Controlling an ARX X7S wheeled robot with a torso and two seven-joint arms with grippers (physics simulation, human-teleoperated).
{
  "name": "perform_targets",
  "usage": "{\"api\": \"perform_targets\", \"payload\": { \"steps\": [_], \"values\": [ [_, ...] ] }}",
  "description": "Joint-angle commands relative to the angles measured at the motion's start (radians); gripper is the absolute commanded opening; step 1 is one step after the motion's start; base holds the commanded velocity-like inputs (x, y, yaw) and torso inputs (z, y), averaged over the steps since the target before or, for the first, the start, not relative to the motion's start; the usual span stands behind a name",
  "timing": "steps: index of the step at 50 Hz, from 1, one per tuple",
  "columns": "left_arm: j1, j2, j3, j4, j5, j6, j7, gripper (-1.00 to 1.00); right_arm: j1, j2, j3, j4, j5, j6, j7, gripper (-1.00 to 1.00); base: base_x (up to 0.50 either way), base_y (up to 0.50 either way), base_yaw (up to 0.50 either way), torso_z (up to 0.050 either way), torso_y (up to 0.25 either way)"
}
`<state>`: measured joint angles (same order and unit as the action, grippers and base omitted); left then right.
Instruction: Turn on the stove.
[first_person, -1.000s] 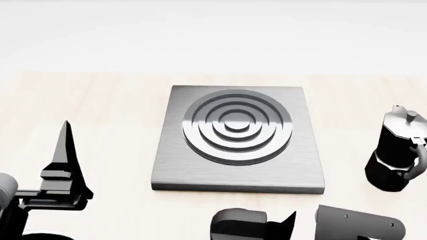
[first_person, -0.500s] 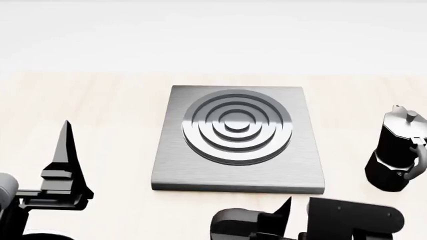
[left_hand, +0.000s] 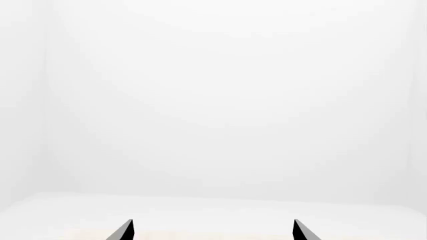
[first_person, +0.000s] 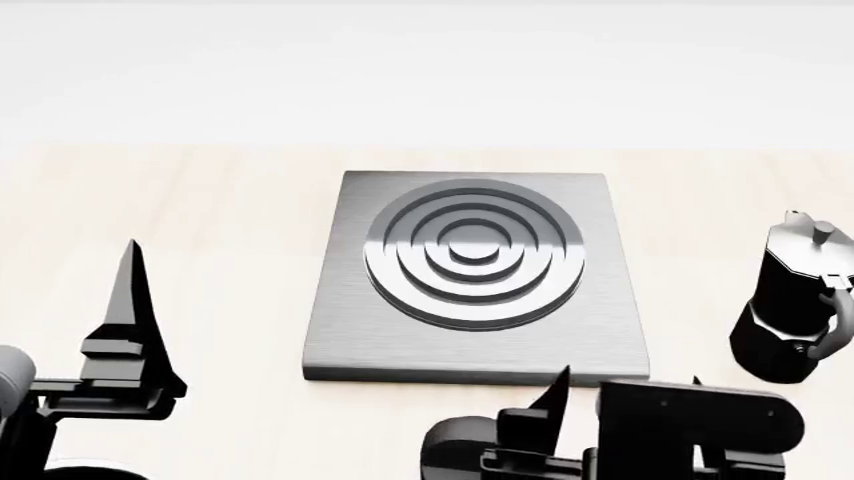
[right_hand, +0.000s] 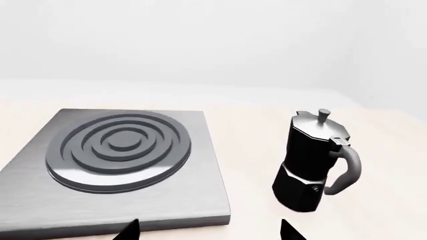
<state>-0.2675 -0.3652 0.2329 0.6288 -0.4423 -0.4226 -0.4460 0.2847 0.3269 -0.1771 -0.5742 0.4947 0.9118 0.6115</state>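
Head view: right gripper (first_person: 625, 385) (jaws parted, empty) hovers just before the stove (first_person: 477, 275).

We see the stove (right_hand: 123, 167) filling the left of the frame on the pale bench (right_hand: 253, 130). A black moka pot (right_hand: 313, 160) stands upright right of centre, apart from the stove, while our end effector (right_hand: 210, 231) fingertips (right_hand: 128, 231) show at the lower edge, spread.

The moka pot (first_person: 797, 305) stands near the stove's (first_person: 477, 280) right edge, with a bare gap between them. Counter (first_person: 214, 230) left of the stove lies open.
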Motion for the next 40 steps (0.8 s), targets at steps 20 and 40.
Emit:
{"api": "perform_targets", "payload": {
  "steps": [20,40],
  "values": [
    [-0.002,-0.008,0.01,0.004,0.0,0.003,-0.01,1.0,0.032,0.017,-0.039,-0.109,-0.027,0.02,0.052,1.0,0.0,0.0,0.0,0.0,0.0],
    [-0.036,-0.014,0.005,0.022,-0.03,-0.045,-0.028,1.0,0.061,0.029,-0.076,-0.168,-0.036,0.055,0.078,1.0,0.0,0.0,0.0,0.0,0.0]
  ]
}}
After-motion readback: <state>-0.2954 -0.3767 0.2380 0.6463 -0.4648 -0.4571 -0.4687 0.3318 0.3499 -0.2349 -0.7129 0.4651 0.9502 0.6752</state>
